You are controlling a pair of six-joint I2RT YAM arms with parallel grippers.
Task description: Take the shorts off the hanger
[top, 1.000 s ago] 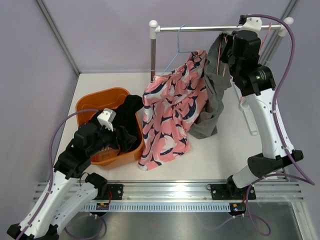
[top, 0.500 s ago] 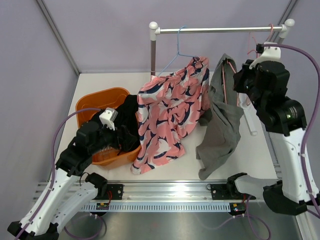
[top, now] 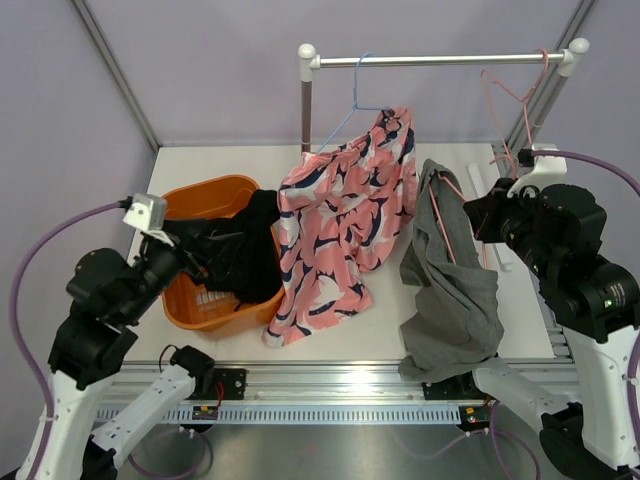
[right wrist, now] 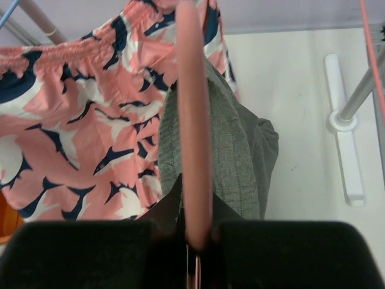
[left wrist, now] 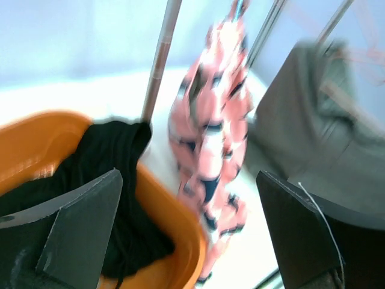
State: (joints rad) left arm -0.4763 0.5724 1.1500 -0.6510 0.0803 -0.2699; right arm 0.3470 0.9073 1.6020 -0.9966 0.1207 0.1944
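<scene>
A white table [top: 230, 160] carries a metal clothes rail [top: 440, 60] along its far side. A pink patterned garment [top: 345, 215] with navy and white shapes hangs from the rail on a blue hanger [top: 355, 95], its lower edge lying on the table. Right of it and clear of the rail, the grey shorts [top: 455, 300] are draped over a pink hanger [right wrist: 194, 120] held up over the near right part of the table. On the left stands an orange basket [top: 200, 195] with a black garment [top: 245, 255] spilling over its right rim. A second pink hanger [top: 510, 92] hangs bare at the rail's right end. The right gripper [right wrist: 194, 241] is clamped on the pink hanger's neck, with the grey cloth falling on both sides of it. The left gripper [left wrist: 187, 180] hovers above the basket with its fingers spread wide and nothing between them.
</scene>
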